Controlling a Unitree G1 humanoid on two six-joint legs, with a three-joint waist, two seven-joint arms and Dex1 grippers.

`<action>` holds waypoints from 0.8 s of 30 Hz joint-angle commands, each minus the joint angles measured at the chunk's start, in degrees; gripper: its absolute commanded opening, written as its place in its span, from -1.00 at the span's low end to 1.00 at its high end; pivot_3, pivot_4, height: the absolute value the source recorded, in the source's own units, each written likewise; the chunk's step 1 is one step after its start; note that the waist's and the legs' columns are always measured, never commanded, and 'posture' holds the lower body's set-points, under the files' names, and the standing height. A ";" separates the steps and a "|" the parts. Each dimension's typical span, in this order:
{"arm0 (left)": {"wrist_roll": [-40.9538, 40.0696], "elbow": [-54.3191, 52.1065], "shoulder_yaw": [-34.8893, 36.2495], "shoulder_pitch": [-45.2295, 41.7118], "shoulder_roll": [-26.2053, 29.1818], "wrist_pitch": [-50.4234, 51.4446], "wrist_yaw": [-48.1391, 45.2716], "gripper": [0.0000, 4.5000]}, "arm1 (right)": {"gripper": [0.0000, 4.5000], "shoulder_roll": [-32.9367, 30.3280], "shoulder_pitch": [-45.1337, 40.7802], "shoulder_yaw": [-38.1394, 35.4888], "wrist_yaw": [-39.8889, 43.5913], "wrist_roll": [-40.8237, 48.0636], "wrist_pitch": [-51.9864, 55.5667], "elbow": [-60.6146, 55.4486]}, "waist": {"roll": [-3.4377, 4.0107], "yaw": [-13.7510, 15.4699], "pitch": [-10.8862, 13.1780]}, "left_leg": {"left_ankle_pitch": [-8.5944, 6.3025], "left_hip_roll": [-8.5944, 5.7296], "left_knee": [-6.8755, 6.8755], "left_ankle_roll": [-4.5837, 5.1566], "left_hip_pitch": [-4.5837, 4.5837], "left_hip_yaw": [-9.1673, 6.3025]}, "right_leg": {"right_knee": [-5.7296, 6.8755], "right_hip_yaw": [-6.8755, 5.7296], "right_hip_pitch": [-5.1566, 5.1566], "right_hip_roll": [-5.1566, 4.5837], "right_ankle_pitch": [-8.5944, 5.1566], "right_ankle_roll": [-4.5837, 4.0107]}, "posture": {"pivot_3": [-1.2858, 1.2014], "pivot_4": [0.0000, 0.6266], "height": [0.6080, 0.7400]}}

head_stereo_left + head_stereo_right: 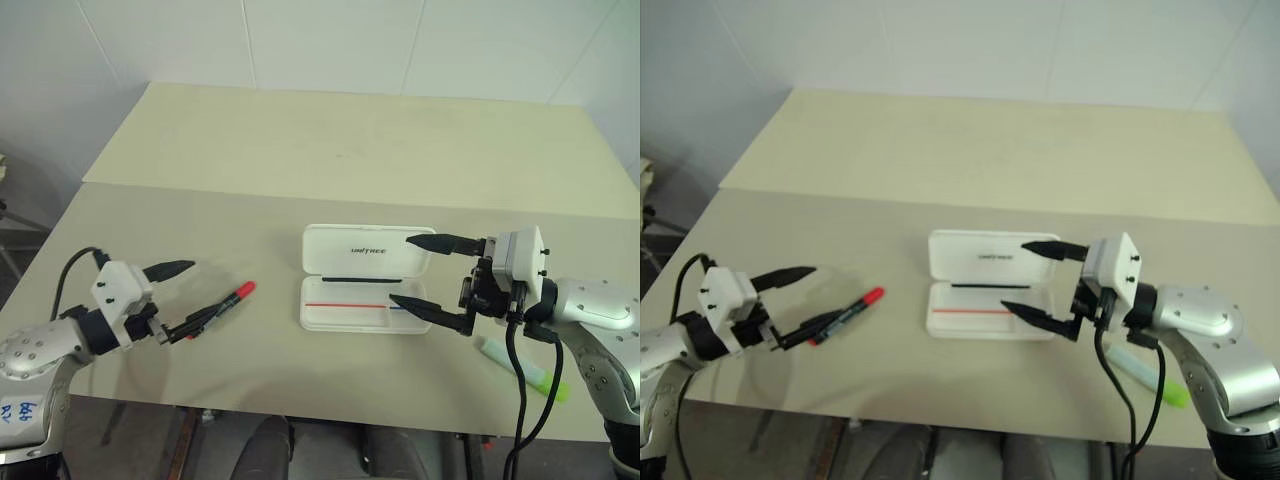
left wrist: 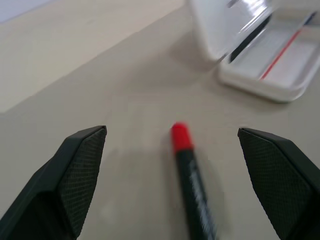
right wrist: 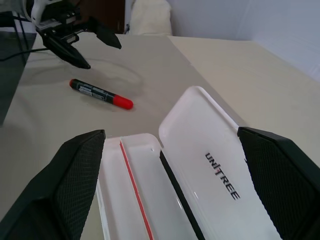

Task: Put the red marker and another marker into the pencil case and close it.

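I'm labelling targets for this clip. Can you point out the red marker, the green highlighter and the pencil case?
red marker [image 3: 100, 93], right wrist view, middle of the dark barrel.
green highlighter [image 1: 527, 368], left eye view, pale body beside the cable.
pencil case [image 1: 368, 246], left eye view, open lid near the lettering.

The case [image 1: 367, 290] lies open near the table's [image 1: 300, 150] front edge, mid-width, its lid flat toward the back. The right gripper [image 1: 425, 272], jaws wide, hangs over the case's right end, blocking that side. The red marker [image 1: 222, 306] lies left of the case with bare table between them; the left gripper [image 1: 180, 300], jaws wide, sits at the marker's outer end. The highlighter [image 1: 525, 368] lies by the front right edge, partly under the right arm. The table's back half is bare.
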 commanded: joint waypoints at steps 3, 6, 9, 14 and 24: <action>-1.77 2.38 0.79 2.44 -0.69 -1.95 0.51 0.99 | 1.00 0.52 -3.32 0.94 1.03 1.01 0.02 0.60 | -0.01 -0.08 0.00 | 0.00 0.07 -0.06 0.00 0.00 0.04 | -0.07 0.02 0.00 -0.03 0.02 0.04 | 0.03 -0.52 1.00; -2.05 4.33 -1.56 1.91 -1.59 -2.04 0.42 0.99 | 1.00 0.60 -4.25 1.11 1.07 1.11 0.37 0.45 | 0.00 -0.15 -0.01 | 0.00 0.07 -0.16 0.00 0.04 0.04 | -0.06 0.00 -0.02 0.02 0.03 0.04 | 0.03 -0.52 1.00; -1.90 6.27 -3.77 0.40 -2.89 -1.46 1.28 0.99 | 1.00 0.57 -4.57 0.82 0.87 1.05 0.57 0.20 | 0.00 -0.19 -0.01 | 0.00 0.05 -0.23 0.00 0.07 0.03 | -0.05 -0.02 -0.03 0.09 0.08 0.13 | 0.03 -0.52 1.00; -0.05 10.08 -6.63 -1.25 -3.99 -3.01 2.66 0.99 | 1.00 0.40 -4.47 0.17 0.23 1.17 0.97 -0.64 | 0.00 -0.31 -0.01 | 0.00 0.05 -0.27 0.00 0.07 0.04 | -0.04 -0.02 -0.07 0.09 0.20 0.33 | 0.03 -0.52 1.00; 5.13 16.59 -11.33 -3.49 -4.03 -5.02 6.53 0.81 | 1.00 0.18 -4.34 -1.05 -1.36 1.59 2.10 -2.58 | 0.17 -0.22 -0.13 | -0.01 0.04 -0.31 -0.01 0.09 0.06 | -0.02 0.00 -0.10 0.08 0.21 0.35 | 0.03 -0.52 1.00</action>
